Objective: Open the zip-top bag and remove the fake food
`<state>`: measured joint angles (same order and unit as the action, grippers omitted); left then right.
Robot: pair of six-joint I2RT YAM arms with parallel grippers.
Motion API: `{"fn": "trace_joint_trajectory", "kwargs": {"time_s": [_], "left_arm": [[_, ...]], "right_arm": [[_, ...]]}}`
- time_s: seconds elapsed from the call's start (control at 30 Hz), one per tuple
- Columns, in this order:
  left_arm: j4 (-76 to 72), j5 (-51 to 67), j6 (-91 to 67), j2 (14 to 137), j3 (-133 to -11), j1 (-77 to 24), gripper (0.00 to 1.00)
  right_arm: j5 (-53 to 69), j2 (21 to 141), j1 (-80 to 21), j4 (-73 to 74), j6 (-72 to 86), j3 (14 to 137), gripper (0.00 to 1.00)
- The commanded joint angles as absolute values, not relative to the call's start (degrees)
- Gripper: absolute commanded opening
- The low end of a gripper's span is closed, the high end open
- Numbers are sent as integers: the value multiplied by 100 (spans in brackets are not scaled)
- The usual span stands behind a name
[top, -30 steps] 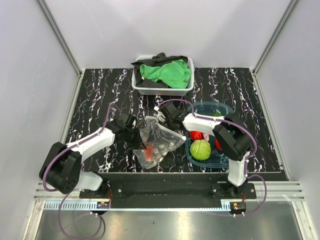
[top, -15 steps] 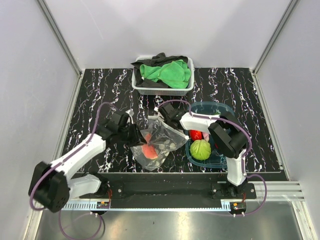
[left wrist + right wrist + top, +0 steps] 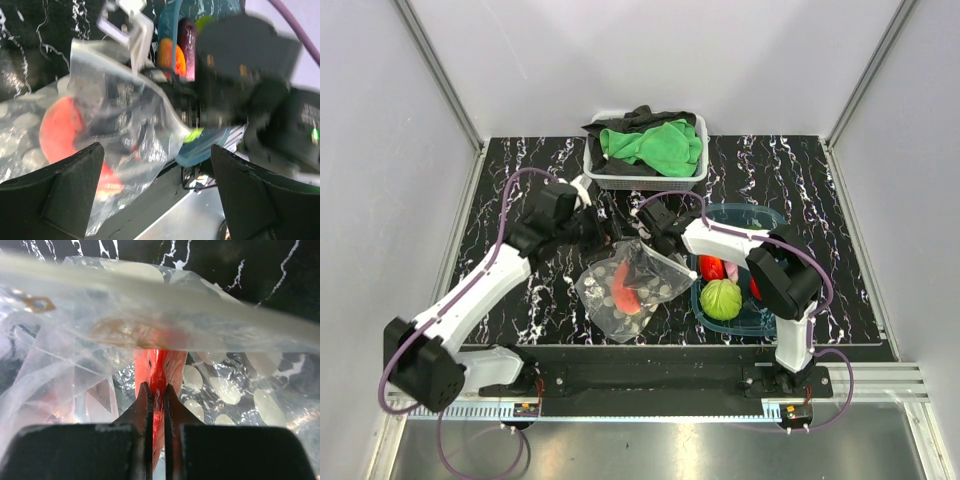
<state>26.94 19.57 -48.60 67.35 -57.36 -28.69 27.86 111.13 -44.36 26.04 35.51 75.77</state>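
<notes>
Showing only dimly through crinkled film, the fake food (image 3: pixel 626 285) is a red piece, its shape unclear, inside the zip-top bag (image 3: pixel 605 305). The bag lies by the middle of the table's (image 3: pixel 520 180) near edge, its long axis running near-left to far-right. The right gripper (image 3: pixel 157 392) clamps the red piece. In a blurred wrist view, the left gripper (image 3: pixel 157 150) has its fingers wide apart.

zip-top bag (image 3: pixel 605 300): clear crinkly plastic, glossy; tub (image 3: pixel 745 207): transl. teal plastic; tabletop (image 3: pixel 840 250): blk marbled.
</notes>
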Motion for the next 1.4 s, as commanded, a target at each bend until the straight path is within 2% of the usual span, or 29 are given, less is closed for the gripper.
{"fn": "trace_joint_trajectory", "kwargs": {"time_s": [0.0,0.17,0.27,0.3,0.47,0.5,0.6,0.63,0.67,0.73,0.97,1.37], "left_arm": [[2803,1907,-5176,7311,-6310,-2944,90],[2909,1802,-5282,7699,-6547,-2988,86],[2953,1854,-5203,7954,-6767,-3015,78],[2971,1846,-5160,8006,-6802,-3015,72],[2988,1907,-4949,8235,-6873,-3041,53],[2980,1925,-4913,8261,-6882,-3041,43],[2997,1907,-4764,8288,-6900,-3050,29],[3014,1907,-4711,8271,-6908,-3050,16],[3067,1864,-4598,8244,-6934,-3059,8],[3303,1724,-4431,8218,-7022,-3050,0],[3928,1328,-3709,7929,-7049,-3050,0],[4166,1283,-3762,7603,-6996,-3050,0]], "right_arm": [[2575,10749,-4456,2742,3375,7778,0],[2540,10661,-4456,2751,3322,7735,0],[2540,10600,-4456,2751,3314,7699,0],[2523,10582,-4465,2751,3313,7682,0],[2417,10486,-4465,2760,3252,7655,0],[2408,10459,-4465,2786,3252,7655,0],[2329,10389,-4465,2804,3235,7638,0],[2251,10363,-4456,2821,3217,7646,0],[2198,10336,-4456,2856,3191,7664,0],[2040,10283,-4430,2988,3085,7699,0],[1802,9695,-4157,3085,2839,7331,0],[1503,8887,-3964,3094,2690,6935,0]]}}
